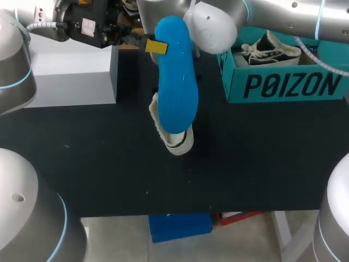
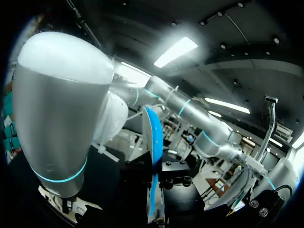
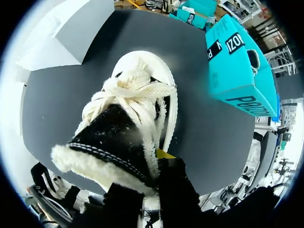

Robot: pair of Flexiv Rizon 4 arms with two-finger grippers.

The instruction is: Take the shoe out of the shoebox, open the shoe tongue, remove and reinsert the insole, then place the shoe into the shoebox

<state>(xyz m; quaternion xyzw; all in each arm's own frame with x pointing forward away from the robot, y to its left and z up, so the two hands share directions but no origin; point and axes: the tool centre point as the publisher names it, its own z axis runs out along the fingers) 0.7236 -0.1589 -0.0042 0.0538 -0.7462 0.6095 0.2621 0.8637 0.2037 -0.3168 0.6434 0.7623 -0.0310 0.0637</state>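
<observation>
A bright blue insole (image 1: pixel 175 76) hangs lengthwise in the air above the table's middle. My left gripper (image 1: pixel 156 46) is shut on its upper edge. In the left wrist view the insole (image 2: pixel 154 142) shows edge-on between that gripper's dark fingers (image 2: pixel 175 173). Below the insole is the black shoe (image 3: pixel 118 128), with a white fleece lining, white laces and a white toe (image 1: pixel 175 141). My right gripper (image 3: pixel 159 161) is shut on the shoe's tongue, one yellow tip against the lining. In the head view this gripper is hidden behind its wrist (image 1: pixel 211 24) and the insole.
The open teal shoebox (image 1: pixel 286 84) stands at the back right with another black-and-white shoe (image 1: pixel 271 48) inside. A pale grey box (image 1: pixel 71 71) sits at the back left. The table top (image 1: pixel 98 164) is black.
</observation>
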